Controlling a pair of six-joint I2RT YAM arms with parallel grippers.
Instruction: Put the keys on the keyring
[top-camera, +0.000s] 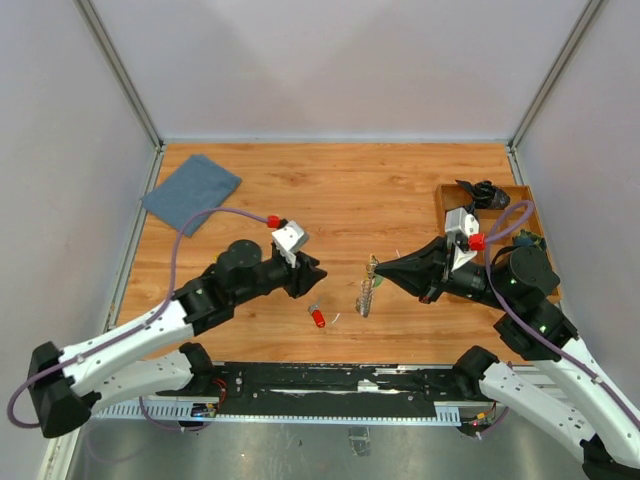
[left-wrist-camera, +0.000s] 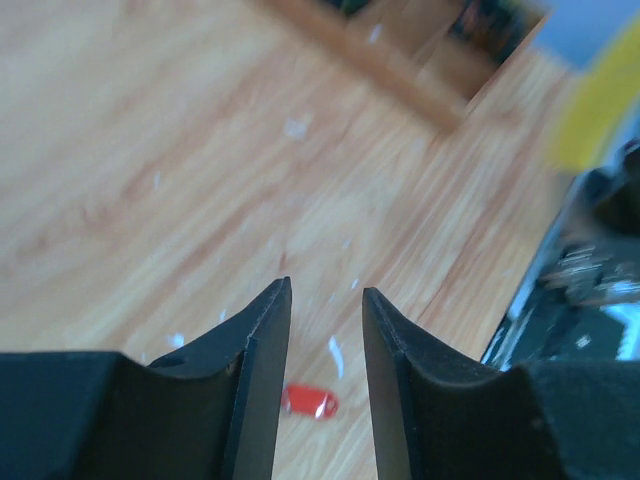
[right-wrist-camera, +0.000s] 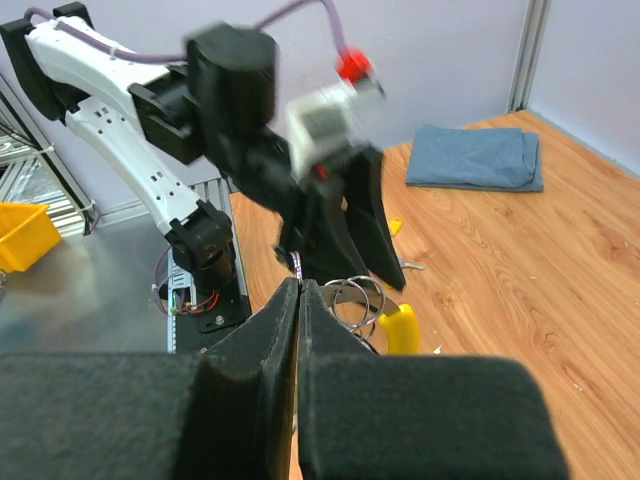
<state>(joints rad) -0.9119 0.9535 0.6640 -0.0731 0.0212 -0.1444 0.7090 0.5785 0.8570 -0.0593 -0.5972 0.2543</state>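
A key with a red head (top-camera: 318, 318) lies on the wooden table, just in front of my left gripper (top-camera: 311, 276). In the left wrist view the red key (left-wrist-camera: 310, 402) shows low between the open, empty fingers of the left gripper (left-wrist-camera: 325, 295). My right gripper (top-camera: 378, 268) is shut on the keyring (top-camera: 368, 290), which hangs from its tips with small keys. In the right wrist view the right gripper (right-wrist-camera: 300, 285) pinches the wire, with ring loops (right-wrist-camera: 356, 298) and a yellow tag (right-wrist-camera: 402, 330) just beyond. A small yellow key (right-wrist-camera: 397, 226) lies on the table past the left gripper.
A wooden tray (top-camera: 443, 200) with black items stands at the right, beside the right arm. A folded blue cloth (top-camera: 192, 192) lies at the back left. Grey walls close in the table. A yellow bin (right-wrist-camera: 25, 235) sits off the table.
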